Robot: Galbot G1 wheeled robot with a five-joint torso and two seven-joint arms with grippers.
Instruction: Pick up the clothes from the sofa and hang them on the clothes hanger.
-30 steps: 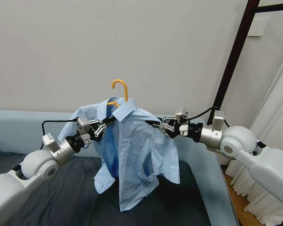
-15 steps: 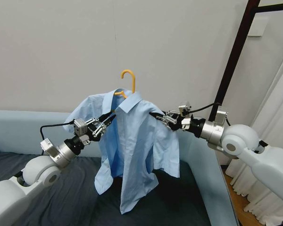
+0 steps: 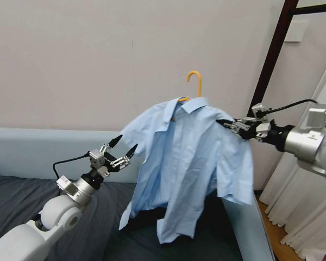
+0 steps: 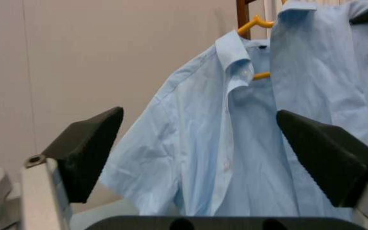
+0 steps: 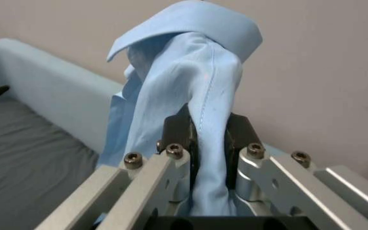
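Shirt [image 3: 190, 157] on orange hanger [image 3: 194, 79], held aloft above the sofa [image 3: 32, 147]. Your right pincer [image 3: 228, 124] is clamped on its shoulder. Your left pincer [image 3: 126, 145] is spread apart, holding nothing, just beside the sleeve.

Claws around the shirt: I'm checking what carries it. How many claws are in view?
2. The left claw is open beside the shirt, above the sofa, gripping nothing; the right claw is shut on the shirt at its shoulder, near the yellow hanger.
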